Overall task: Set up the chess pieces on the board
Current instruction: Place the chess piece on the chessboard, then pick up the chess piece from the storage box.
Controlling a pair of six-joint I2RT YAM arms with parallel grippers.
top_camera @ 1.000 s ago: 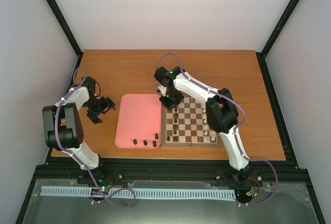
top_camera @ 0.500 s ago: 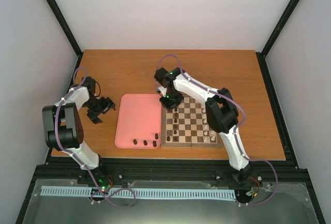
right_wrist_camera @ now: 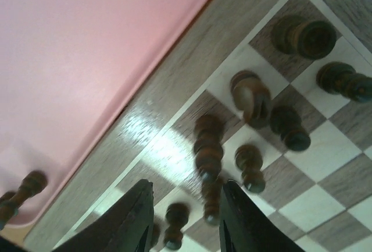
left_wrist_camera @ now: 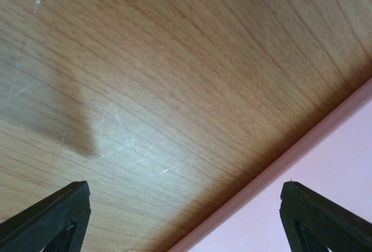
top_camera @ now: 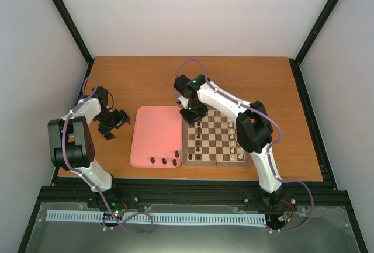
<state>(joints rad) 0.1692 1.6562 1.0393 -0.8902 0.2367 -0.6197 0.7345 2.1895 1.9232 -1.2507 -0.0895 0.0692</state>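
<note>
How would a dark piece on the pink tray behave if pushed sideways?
The piece looks tall and narrow on a small base, so it would probably tip rather than slide. Its rounded body might then roll across the smooth tray. Being tiny, it is likely very light and easily flicked away.

Same build on both sides. Shells on left arm [top_camera: 75,142]: white links, black joint housings, bulky black block at elbow. Same white-and-black scheme on right arm [top_camera: 257,133]. One purple cable [top_camera: 87,83] runs along each arm, base to wrist. Small green light [top_camera: 191,81] on right wrist housing, another near left base [top_camera: 115,211]. Both left tool [top_camera: 114,122] and right tool [top_camera: 191,113] black. Wrist views: fingers [left_wrist_camera: 61,214] matte black, wedge-shaped tips, smooth edges.
</note>
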